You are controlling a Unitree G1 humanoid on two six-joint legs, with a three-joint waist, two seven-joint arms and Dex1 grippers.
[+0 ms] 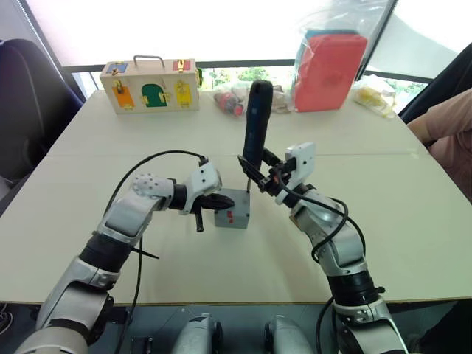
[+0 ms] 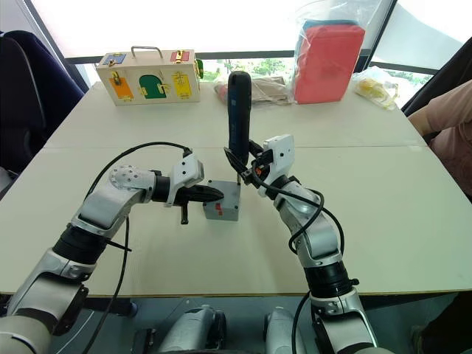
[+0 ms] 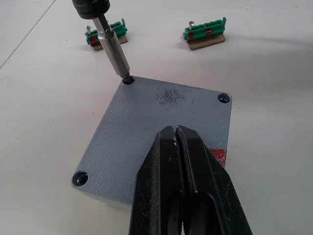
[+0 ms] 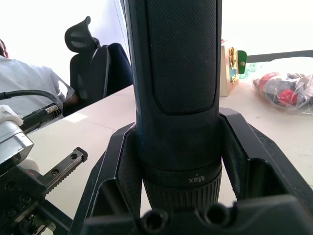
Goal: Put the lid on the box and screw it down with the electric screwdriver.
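Observation:
The grey box (image 1: 231,215) stands mid-table with the lid (image 3: 161,122) lying on top of it, red marks on the side wall. My left gripper (image 3: 175,129) is shut, and its tips rest on the lid's middle. My right gripper (image 1: 259,169) is shut on the black electric screwdriver (image 1: 257,122), holding it upright just behind the box. The metal bit (image 3: 112,46) sits in one corner screw hole of the lid. Two other corner holes show in the left wrist view.
Two green-and-brown blocks (image 3: 205,34) lie to the right of the box. At the far edge stand a wooden case with coloured doors (image 1: 151,87), a bagged red box (image 1: 330,70) and small bags (image 1: 228,99). A person's arm (image 1: 442,125) rests at the right edge.

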